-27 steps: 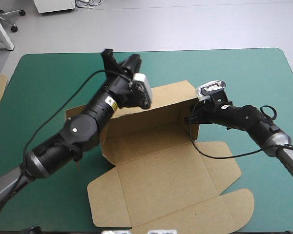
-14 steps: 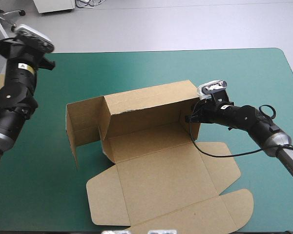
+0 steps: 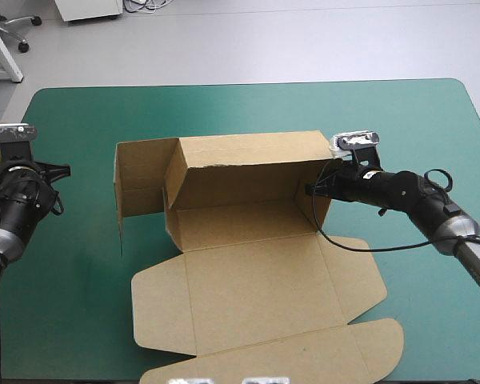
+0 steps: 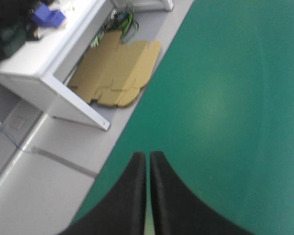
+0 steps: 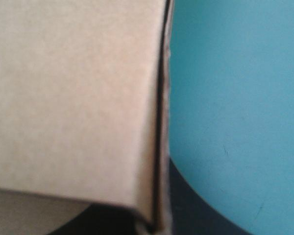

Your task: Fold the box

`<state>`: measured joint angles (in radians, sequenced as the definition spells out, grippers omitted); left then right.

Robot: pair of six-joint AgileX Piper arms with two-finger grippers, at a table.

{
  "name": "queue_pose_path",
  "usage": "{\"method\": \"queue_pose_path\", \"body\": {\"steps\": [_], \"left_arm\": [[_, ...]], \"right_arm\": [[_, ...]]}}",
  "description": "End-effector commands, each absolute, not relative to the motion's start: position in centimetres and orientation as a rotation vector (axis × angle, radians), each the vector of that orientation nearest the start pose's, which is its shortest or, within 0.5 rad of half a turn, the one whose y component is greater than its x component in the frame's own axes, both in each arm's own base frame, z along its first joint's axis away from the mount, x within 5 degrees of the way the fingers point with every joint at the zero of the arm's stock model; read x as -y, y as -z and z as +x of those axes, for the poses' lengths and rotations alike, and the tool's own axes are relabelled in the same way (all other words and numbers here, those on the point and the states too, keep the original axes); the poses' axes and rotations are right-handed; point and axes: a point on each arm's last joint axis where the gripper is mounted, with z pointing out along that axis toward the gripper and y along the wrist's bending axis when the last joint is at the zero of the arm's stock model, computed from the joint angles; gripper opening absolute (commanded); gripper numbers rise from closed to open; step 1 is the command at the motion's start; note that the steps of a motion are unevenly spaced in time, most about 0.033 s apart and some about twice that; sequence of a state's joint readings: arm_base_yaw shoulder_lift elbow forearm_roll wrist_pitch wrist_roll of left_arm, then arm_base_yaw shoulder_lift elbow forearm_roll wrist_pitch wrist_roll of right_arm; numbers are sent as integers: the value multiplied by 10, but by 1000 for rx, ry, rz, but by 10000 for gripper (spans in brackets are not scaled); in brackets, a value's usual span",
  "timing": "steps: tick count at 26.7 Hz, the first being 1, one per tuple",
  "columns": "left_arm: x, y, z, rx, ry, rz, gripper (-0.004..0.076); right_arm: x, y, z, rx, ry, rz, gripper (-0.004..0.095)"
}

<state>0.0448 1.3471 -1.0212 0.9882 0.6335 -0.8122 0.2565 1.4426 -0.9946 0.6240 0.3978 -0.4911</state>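
**Right gripper**: black fingers all but closed, clamped on the right-hand side wall of the box. In the right wrist view the board's edge runs up between them.

**Left gripper**: fingers together in a pointed arch, holding nothing. It sits at the table's left edge, well apart from the box.

**Box:** brown, near the middle of the table. The back wall is upright. The left side flap is swung outward and untucked. The base and lid panels lie flat toward the near edge.

**Hazards (judged):**
- Only one wall is pinched, so any pull from the right arm would probably drag the whole sheet across the cover instead of bending a crease.
- The back wall looks propped by the grip alone and is likely to drop flat if released.
- The open left flap has nothing to brace it while the left gripper is so far away.
- A hard pinch could crush or tear the wall edge.

**Surface:** the teal-green cover is smooth, with bare space beyond and to either side of the box. The near flaps reach almost to the near edge, leaving little margin there.

**Beyond the left edge:** spare board, lying flat.
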Motion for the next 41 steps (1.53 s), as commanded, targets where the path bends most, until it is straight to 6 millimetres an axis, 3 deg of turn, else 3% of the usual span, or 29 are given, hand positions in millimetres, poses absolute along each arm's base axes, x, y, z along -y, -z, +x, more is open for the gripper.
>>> {"method": "queue_pose_path", "body": {"steps": [1,5,11,14,19,24,37,41], "left_arm": [[-54,-324,278,-2208,-553,-315,15],[-44,-312,273,-2365,-397,-332,15],[-32,-301,264,-2552,-281,-224,15],[-32,-299,260,-2597,-287,-240,16],[-30,-298,255,-2665,-258,-259,15],[-22,-305,256,-2687,-135,-220,15],[-14,-315,259,-2679,-44,-122,15],[-14,-315,259,-2680,-47,-118,15]], "right_arm": [[-81,-312,301,-2267,-448,-265,-32],[-64,-348,307,-2269,-367,-277,-32],[-57,-392,313,-2373,-260,-338,-32],[-58,-397,321,-2438,-247,-360,-32],[-60,-399,339,-2566,-245,-392,-32],[-65,-400,359,-2550,-300,-347,-32],[-72,-350,406,-2661,-333,-318,-32],[-74,-349,413,-2638,-325,-339,9]]}}
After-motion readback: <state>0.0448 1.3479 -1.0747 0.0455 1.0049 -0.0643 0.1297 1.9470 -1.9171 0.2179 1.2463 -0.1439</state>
